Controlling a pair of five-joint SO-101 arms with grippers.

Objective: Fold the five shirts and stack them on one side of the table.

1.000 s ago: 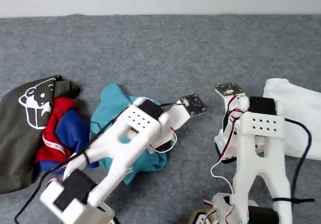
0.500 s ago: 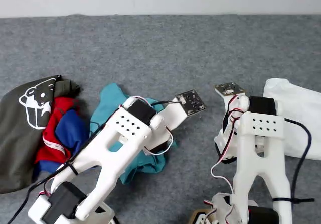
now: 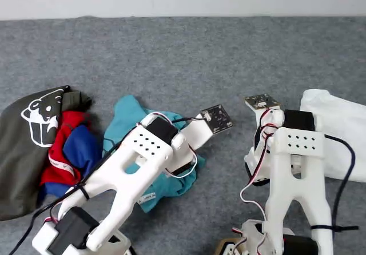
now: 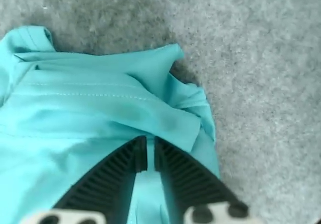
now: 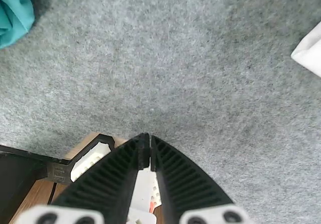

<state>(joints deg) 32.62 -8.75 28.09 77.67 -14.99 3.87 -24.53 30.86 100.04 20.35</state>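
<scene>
Shirt (image 4: 90, 108), teal, shifted slightly in left hand (image 4: 146, 142)

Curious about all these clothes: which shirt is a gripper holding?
The teal shirt, pinched in the left gripper; the white, dark, red and blue ones lie ungripped.

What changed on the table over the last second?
The left arm drew back a little toward the near-left corner. Its left gripper is shut on the teal shirt, and the shirt's near edge shifted with it, now showing a label. The right gripper, shut above the table, the white shirt and the pile of dark, red and blue shirts stayed put.
</scene>
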